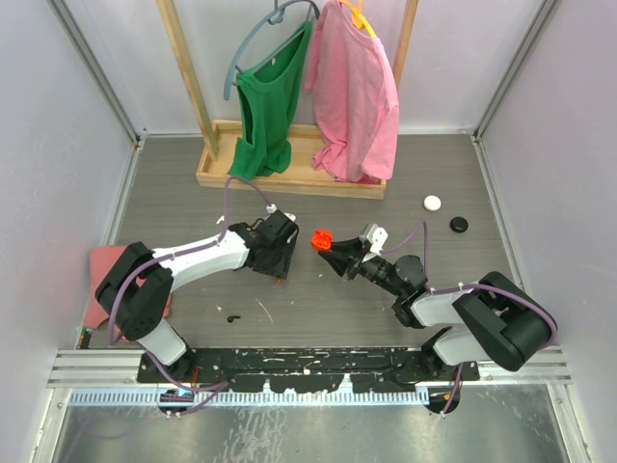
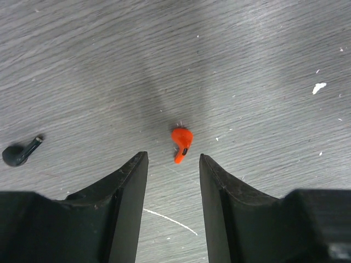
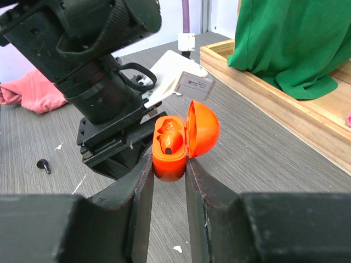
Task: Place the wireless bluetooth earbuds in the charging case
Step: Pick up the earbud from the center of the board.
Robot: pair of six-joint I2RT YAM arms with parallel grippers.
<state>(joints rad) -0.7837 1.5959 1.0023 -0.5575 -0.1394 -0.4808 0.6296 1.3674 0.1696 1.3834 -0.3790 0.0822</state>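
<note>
In the right wrist view my right gripper (image 3: 170, 164) is shut on the orange-red charging case (image 3: 171, 159). Its lid (image 3: 204, 129) stands open, and one orange earbud (image 3: 170, 141) sits in a well of the case. The top view shows the case (image 1: 322, 238) held above mid-table at my right gripper (image 1: 333, 249). My left gripper (image 2: 173, 159) is open and hangs just over the table. A loose orange earbud (image 2: 181, 143) lies on the table just ahead of its fingertips, untouched. A black earbud (image 2: 19, 153) lies further left, and it also shows as a black earbud (image 1: 233, 317) from above.
A white puck (image 1: 432, 203) and a black puck (image 1: 459, 225) lie at the right. A wooden rack base (image 1: 289, 174) at the back holds a green shirt (image 1: 270, 106) and a pink shirt (image 1: 357, 92). A pink cloth (image 1: 101, 280) lies by the left arm.
</note>
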